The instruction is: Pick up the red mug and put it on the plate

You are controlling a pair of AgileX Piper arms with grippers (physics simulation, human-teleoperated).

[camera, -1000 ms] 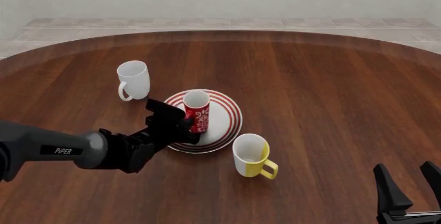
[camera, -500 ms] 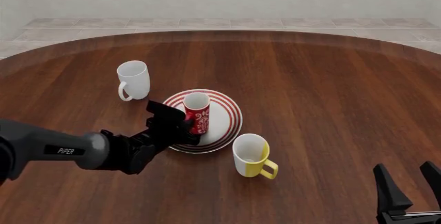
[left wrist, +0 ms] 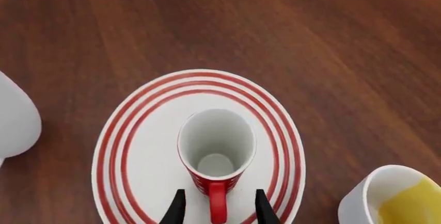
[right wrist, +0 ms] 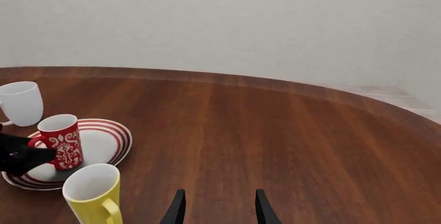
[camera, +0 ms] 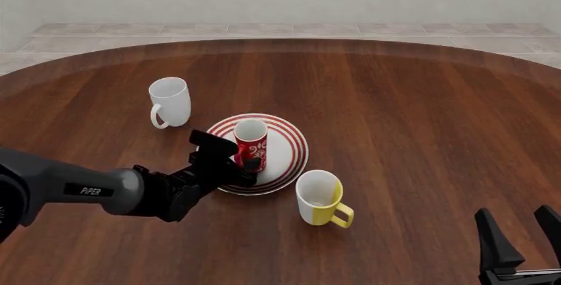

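The red mug (camera: 251, 144) stands upright on the plate (camera: 288, 147), left of its middle; in the left wrist view the mug (left wrist: 217, 146) shows its white inside over the plate (left wrist: 138, 146). My left gripper (camera: 233, 161) is open at the mug's near-left side. Its fingers stand on either side of the red handle with a gap on each side (left wrist: 217, 211). My right gripper (camera: 521, 245) is open and empty at the near right, far from the mug. The right wrist view shows the mug (right wrist: 62, 142) and plate (right wrist: 107, 140) beyond that gripper (right wrist: 217, 208).
A plain white mug (camera: 170, 101) stands behind and left of the plate. A yellow-and-white mug (camera: 319, 197) stands just in front of the plate's right side. The round wooden table (camera: 421, 121) ends at a curved far edge.
The red mug has come down a little onto the plate. My left gripper has dropped slightly and its fingers now stand apart from the handle. The right arm has not moved.
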